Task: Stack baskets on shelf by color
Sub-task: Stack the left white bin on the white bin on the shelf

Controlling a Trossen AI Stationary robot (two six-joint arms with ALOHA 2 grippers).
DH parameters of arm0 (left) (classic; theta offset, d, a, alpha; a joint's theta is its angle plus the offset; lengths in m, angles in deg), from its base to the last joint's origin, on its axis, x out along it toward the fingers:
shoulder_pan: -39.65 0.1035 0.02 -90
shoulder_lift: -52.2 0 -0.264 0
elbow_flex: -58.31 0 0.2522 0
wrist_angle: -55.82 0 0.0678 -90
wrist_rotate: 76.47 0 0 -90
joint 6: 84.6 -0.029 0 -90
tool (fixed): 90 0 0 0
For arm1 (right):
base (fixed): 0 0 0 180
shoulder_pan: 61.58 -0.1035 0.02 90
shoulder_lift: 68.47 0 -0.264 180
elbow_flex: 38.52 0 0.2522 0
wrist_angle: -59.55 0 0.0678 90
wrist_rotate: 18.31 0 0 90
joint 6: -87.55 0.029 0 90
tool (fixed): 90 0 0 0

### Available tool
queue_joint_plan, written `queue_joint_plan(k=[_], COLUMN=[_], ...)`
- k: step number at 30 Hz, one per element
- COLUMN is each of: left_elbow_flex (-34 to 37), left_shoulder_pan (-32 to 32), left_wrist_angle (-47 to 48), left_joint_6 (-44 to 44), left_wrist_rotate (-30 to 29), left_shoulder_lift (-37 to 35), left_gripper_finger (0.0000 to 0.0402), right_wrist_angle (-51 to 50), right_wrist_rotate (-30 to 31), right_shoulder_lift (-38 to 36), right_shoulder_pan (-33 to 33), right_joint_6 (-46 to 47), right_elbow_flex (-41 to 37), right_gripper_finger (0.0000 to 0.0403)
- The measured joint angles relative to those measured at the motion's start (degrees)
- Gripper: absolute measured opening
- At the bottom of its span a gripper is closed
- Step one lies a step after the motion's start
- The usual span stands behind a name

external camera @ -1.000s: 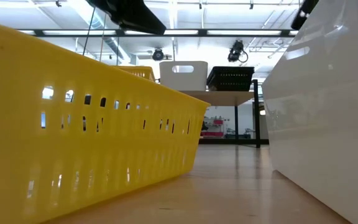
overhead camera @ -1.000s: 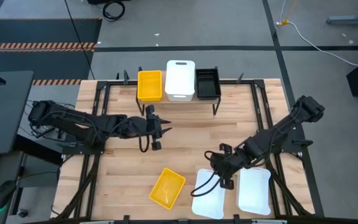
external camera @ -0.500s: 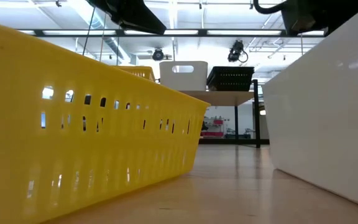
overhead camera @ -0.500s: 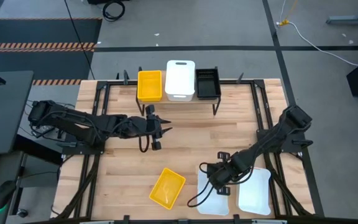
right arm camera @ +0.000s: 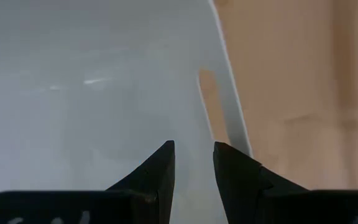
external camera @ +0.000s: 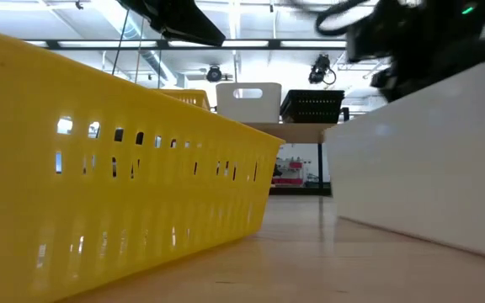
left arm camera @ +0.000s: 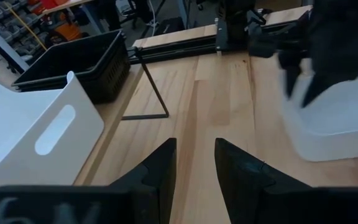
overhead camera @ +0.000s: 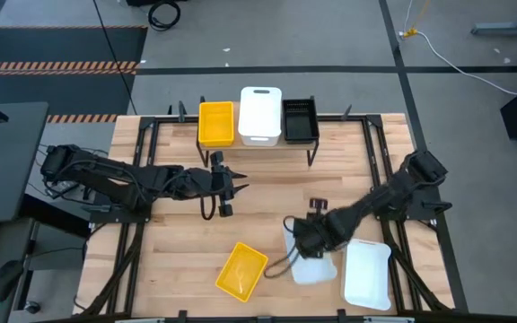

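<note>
On the shelf (external camera: 297,130) at the far edge stand a yellow basket (overhead camera: 216,123), a white basket (overhead camera: 260,114) and a black basket (overhead camera: 300,119). Another yellow basket (overhead camera: 242,270) lies on the table near the front edge. My right gripper (overhead camera: 302,238) points steeply down and is part open at a loose white basket (overhead camera: 317,267). A second loose white basket (overhead camera: 366,274) lies to its right. My left gripper (overhead camera: 236,187) hovers open over the table's left middle, with bare wood between its fingers (left arm camera: 160,168). My right gripper meets the loose white basket at its far end, by the wall with the handle slot (right arm camera: 207,87). It comes from above, slanting down. The fingers (right arm camera: 160,165) hide the place of contact, so the kind of hold cannot be told. The basket sits low over the table (external camera: 428,168), slightly tilted.
Black frame rails run along the table's left and right sides (overhead camera: 137,179). Bare wood lies between the shelf and the loose baskets (overhead camera: 276,188). In the low view the front yellow basket (external camera: 99,168) fills the left half.
My right gripper has come down, tipped more steeply downward and gone toward the table's far edge. The white basket has gone with it: it has shifted toward the far edge.
</note>
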Motion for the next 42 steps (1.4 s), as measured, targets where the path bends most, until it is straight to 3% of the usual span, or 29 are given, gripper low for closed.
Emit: queue_joint_plan(k=[5,10,14,18,25,30,35,42], left_elbow_flex=[0.0,0.0,0.0,0.0,0.0,0.0,0.0,0.0], left_shoulder_pan=[0.0,0.0,0.0,0.0,0.0,-0.1,-0.7,-0.7], left_wrist_angle=[0.0,0.1,0.2,0.3,0.4,0.4,0.5,0.5], left_joint_6=[-0.1,0.0,0.0,-0.3,0.4,0.8,1.0,1.0], left_wrist_rotate=[0.0,0.0,0.0,0.0,0.0,0.0,0.0,0.0], left_shoulder_lift=[0.0,0.0,0.0,0.0,0.0,0.0,0.0,0.0], left_gripper_finger=[0.0117,0.0117,0.0117,0.0117,0.0117,0.0117,0.0117,0.0117], right_wrist_angle=[0.6,0.3,0.2,-1.0,-2.0,-5.3,-5.6,-5.3], right_wrist_rotate=[2.0,8.1,5.5,-2.3,-10.2,-9.5,-6.6,-9.3], right_shoulder_lift=[0.1,0.1,-1.1,-4.5,-10.2,-6.4,-3.0,-2.7], right_shoulder_pan=[7.1,13.7,15.6,12.5,0.2,-7.5,-8.1,-4.9], right_joint_6=[-6.4,-7.1,-8.8,-10.3,-7.9,-5.4,-7.5,-8.6], right_elbow_flex=[0.0,0.0,0.0,2.0,6.5,6.4,6.4,6.4], right_gripper_finger=[0.0116,0.0116,0.0116,0.0116,0.0116,0.0117,0.0129,0.0174])
